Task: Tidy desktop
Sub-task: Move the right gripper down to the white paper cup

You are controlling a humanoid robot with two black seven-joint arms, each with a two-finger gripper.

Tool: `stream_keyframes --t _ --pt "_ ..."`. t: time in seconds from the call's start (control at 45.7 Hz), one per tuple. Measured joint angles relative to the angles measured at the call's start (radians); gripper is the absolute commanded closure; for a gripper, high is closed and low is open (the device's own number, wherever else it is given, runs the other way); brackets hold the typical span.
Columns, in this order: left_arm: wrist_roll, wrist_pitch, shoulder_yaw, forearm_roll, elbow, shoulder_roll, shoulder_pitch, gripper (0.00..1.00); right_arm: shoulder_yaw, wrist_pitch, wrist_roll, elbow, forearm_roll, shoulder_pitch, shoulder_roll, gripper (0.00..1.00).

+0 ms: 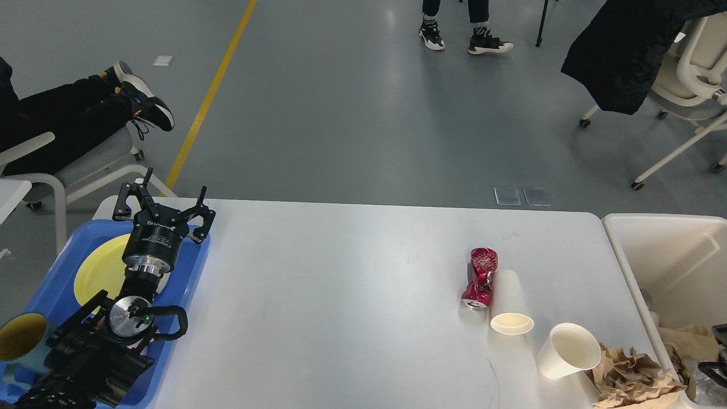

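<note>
The white desktop (341, 284) carries a crushed red can (480, 278) at centre right. Against the can's right side lies a white paper cup (509, 307) on its side. A second paper cup (568, 350) leans nearer the front edge, next to crumpled brown paper (630, 375). My left gripper (167, 196) hangs open over the far end of the blue tray (196, 264), with nothing between its fingers. Only a small black part of my right gripper (718, 352) shows at the right edge, low inside the cream bin (670, 255).
In the tray lie a yellow plate (96, 272) and a teal mug (20, 338) with a yellow inside. Brown paper and clear plastic fill the bin's near corner. Beyond the table are chairs (698, 85), a seated person's legs and a standing person's feet (466, 37).
</note>
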Motion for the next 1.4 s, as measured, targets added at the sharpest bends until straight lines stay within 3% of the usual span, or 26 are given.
stream_keyframes --t 0.241,0.372,0.525,0.722,0.897,0.985,1.226,1.401 --pt "0.0 0.0 0.0 0.0 0.0 0.0 0.0 0.04 -0.001 0.037 -0.024 0.048 -0.129 0.127 -0.063 0.0" --pt "0.0 0.0 0.0 -0.001 0.0 0.0 0.0 0.04 -0.015 0.122 -0.03 0.2 -0.285 0.275 -0.142 0.0" --pt "0.0 0.0 0.0 0.0 0.0 0.0 0.0 0.04 -0.158 0.248 -0.031 0.475 -0.554 0.573 -0.173 0.0" --pt "0.0 0.0 0.0 0.0 0.0 0.0 0.0 0.04 -0.388 0.516 -0.032 0.756 -0.592 0.991 -0.114 0.0" --pt "0.0 0.0 0.0 0.0 0.0 0.0 0.0 0.04 -0.423 0.844 -0.031 0.87 -0.576 1.243 -0.005 0.0" --pt "0.0 0.0 0.0 0.0 0.0 0.0 0.0 0.04 -0.425 0.936 -0.031 0.973 -0.551 1.377 0.014 0.0" --pt "0.0 0.0 0.0 0.0 0.0 0.0 0.0 0.04 -0.448 0.995 -0.037 1.265 -0.471 1.683 -0.013 0.02" --pt "0.0 0.0 0.0 0.0 0.0 0.0 0.0 0.04 -0.509 0.992 -0.041 1.381 -0.414 1.818 -0.052 0.02"
